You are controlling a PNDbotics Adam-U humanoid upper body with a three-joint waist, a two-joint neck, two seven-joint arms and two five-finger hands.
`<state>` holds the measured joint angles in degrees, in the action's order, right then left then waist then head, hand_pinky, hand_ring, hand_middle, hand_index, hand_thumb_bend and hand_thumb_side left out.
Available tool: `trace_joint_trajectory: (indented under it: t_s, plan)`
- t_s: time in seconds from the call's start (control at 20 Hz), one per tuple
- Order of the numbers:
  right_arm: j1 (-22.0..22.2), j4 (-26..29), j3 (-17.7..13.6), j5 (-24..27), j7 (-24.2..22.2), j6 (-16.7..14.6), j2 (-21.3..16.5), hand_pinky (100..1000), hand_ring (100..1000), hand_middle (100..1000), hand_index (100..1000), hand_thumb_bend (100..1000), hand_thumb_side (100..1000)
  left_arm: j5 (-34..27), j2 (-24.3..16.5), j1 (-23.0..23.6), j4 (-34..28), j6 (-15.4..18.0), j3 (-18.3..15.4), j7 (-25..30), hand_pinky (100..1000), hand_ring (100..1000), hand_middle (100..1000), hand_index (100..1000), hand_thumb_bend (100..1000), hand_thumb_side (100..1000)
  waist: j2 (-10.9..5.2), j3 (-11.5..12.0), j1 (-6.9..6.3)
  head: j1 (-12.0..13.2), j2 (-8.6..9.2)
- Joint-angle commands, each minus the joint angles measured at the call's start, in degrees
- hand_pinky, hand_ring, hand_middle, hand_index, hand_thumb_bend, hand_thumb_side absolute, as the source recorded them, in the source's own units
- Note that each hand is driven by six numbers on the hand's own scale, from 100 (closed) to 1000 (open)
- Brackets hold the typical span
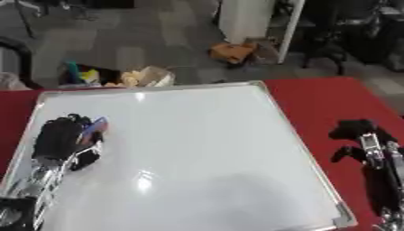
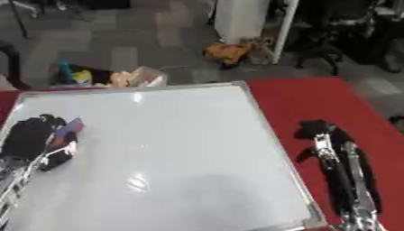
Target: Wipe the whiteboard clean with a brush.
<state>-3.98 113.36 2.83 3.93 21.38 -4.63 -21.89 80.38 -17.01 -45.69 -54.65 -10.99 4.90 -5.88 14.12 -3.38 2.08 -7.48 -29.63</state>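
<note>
The whiteboard (image 1: 197, 153) lies flat on a red surface (image 1: 331, 99), its silver frame running slightly askew, and its face looks white and glossy with glints of light near the middle and at the far edge.

At the board's near left corner the left arm comes in, silver at the joints. Its hand (image 1: 59, 137) rests over the board's left part, fingers curled round the brush (image 1: 93, 128) — a small bluish-purple thing that sticks out of the hand toward the board's far side. The brush sits against the board face, close to the left frame.

Right of the board, off its frame and over the red surface, the right hand (image 2: 315, 131) hangs at the end of a black and silver arm. Its fingers look spread apart and nothing shows in them.

Beyond the board's far edge the grey floor (image 1: 142, 40) begins. There, just past the far left corner, a heap of coloured items (image 1: 118, 76) lies, and further off a tan bundle (image 1: 230, 52) sits by a white column (image 1: 245, 20).
</note>
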Motion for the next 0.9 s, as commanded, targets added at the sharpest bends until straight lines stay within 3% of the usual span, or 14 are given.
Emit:
trace_joint_trajectory:
  t_s: [0.05,0.35,0.9]
  plan:
    - [-0.1,1.2,-0.7,-0.4,0.2,0.1,-0.9,354,645,559,677,100,795,-0.5,-3.2,3.1,2.3,-2.1,-1.3,0.3,493,486,509,733,568,472,-0.06,0.3,0.25,-0.3,0.45]
    - [-0.1,1.2,-0.7,-0.5,0.2,0.1,-0.9,354,645,559,677,100,796,-2.4,-4.6,4.3,2.0,-4.2,-2.5,-0.6,488,484,508,734,571,470,-0.1,0.5,0.21,-0.4,0.47]
    - [-0.2,1.2,-0.7,-0.4,0.1,0.0,-0.9,355,644,559,677,100,796,-3.2,-3.1,3.6,0.6,-3.7,-1.5,-0.7,482,484,507,734,569,469,-0.1,0.1,0.31,-0.4,0.55]
